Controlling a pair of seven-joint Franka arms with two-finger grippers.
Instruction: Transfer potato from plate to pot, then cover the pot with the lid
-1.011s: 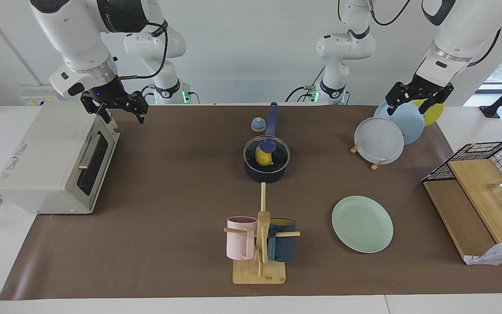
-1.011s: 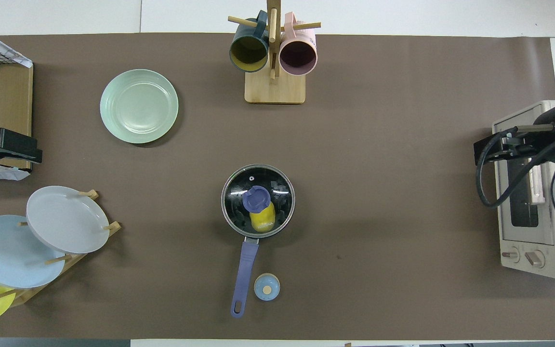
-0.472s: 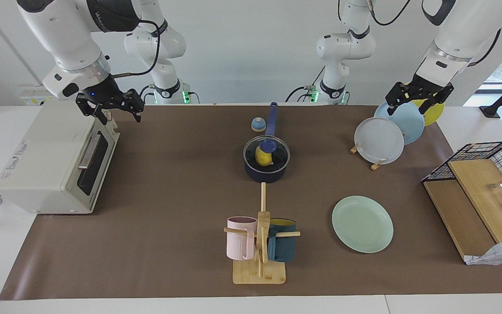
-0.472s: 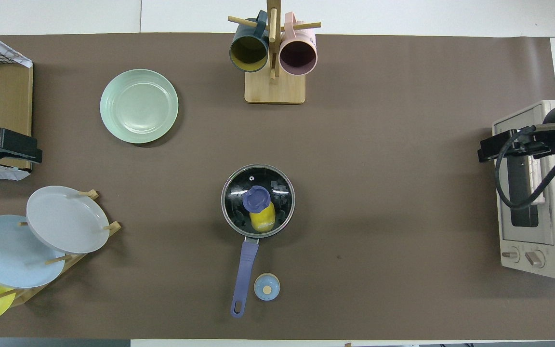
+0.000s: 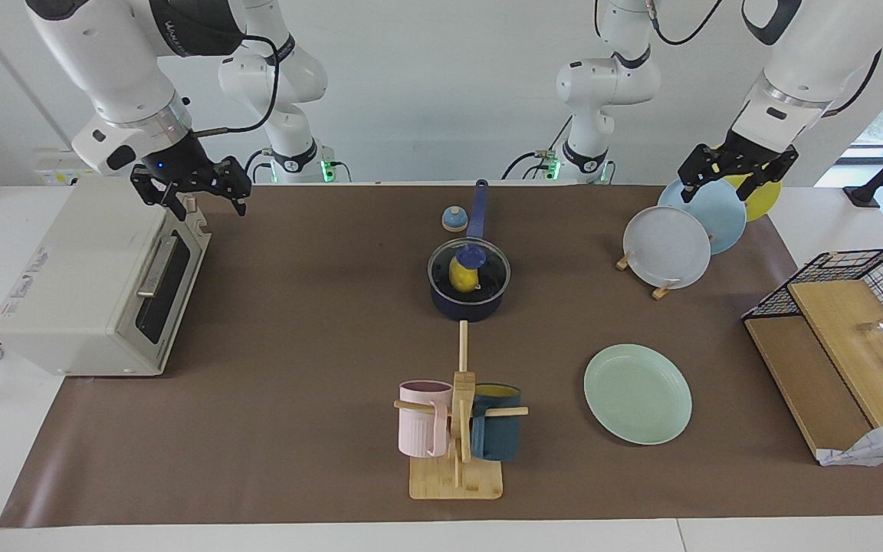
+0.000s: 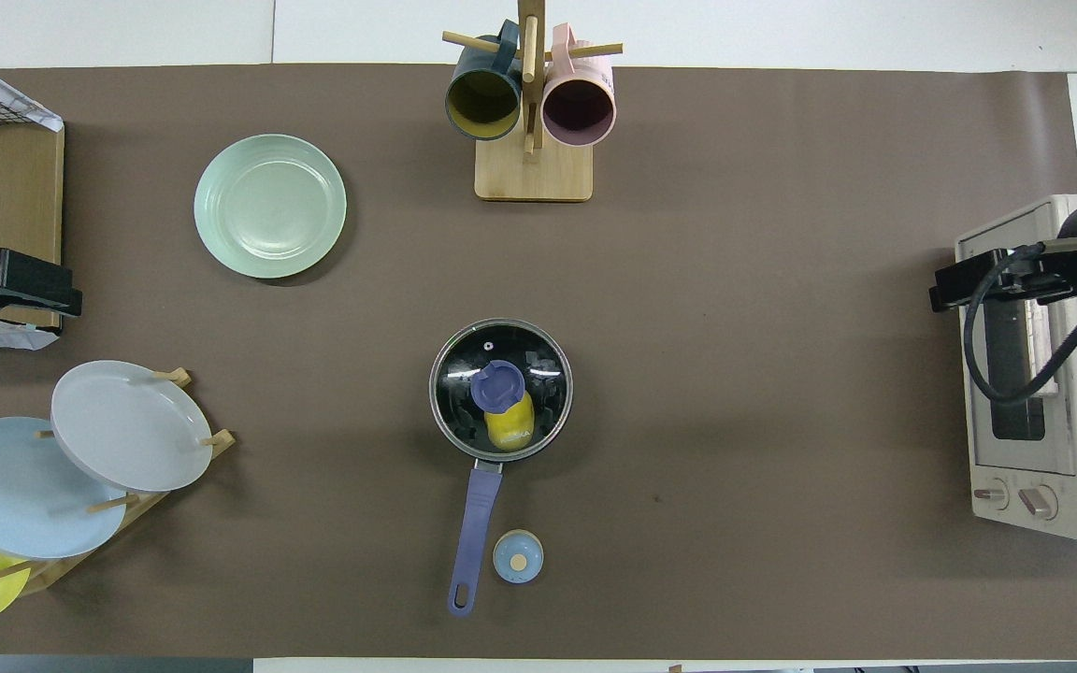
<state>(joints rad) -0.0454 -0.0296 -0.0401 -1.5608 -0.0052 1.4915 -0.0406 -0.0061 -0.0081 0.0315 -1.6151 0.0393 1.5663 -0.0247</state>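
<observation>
The potato lies inside the navy pot at the table's middle. The glass lid with its blue knob sits on the pot's rim. In the overhead view the potato shows through the lid, and the pot's handle points toward the robots. The mint-green plate lies bare, farther from the robots toward the left arm's end. My right gripper is open and empty over the toaster oven. My left gripper is open and empty beside the plate rack.
A toaster oven stands at the right arm's end. A rack of upright plates and a wire basket with wooden boards stand at the left arm's end. A mug tree stands farther out than the pot. A small bell sits beside the pot's handle.
My right gripper has drifted a little toward the right arm's end, over the toaster oven. The left gripper, pot, lid and potato have not moved.
</observation>
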